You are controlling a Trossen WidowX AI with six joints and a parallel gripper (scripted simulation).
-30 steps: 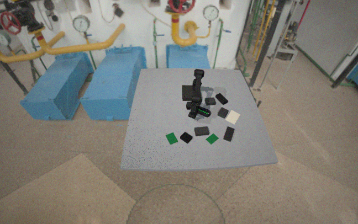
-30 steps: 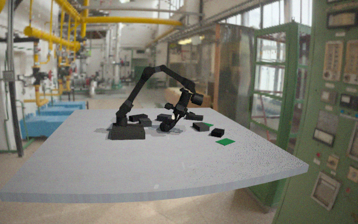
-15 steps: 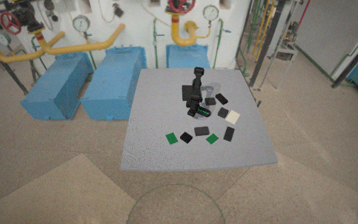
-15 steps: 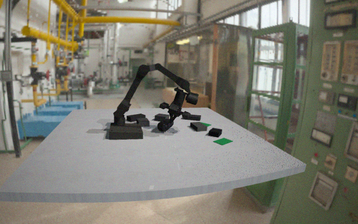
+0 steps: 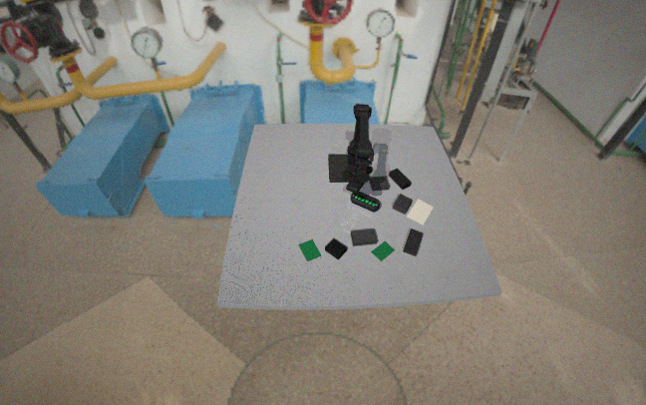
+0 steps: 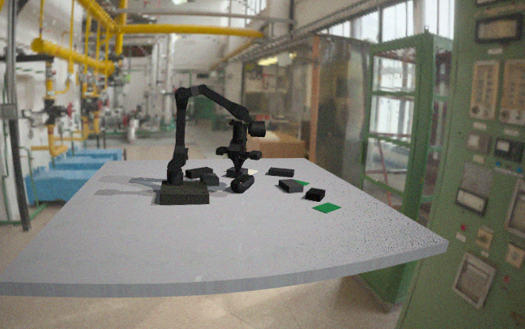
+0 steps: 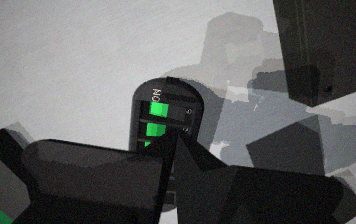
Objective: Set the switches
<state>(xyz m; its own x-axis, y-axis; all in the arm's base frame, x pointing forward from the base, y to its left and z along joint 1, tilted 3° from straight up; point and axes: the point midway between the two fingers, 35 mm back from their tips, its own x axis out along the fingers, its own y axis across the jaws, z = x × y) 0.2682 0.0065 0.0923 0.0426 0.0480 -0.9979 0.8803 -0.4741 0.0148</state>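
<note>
The dark grey controller unit sits on the bench with its switches up. A row of green switch ends shows along its top in the top view. In the wrist view the two switches nearest the rounded end, by the number 6, show green on the ON side, with part of a third green end beside the fingers. The other switches are hidden by the fingers, and the label is out of sight underneath. My gripper is shut and empty, pointing down, its tips over the unit's top near the number 5. Contact cannot be told.
Several dark blocks lie around the unit, among them one block in front and one to the right. A cream card and two green boards lie flat. The arm's base stands behind the unit.
</note>
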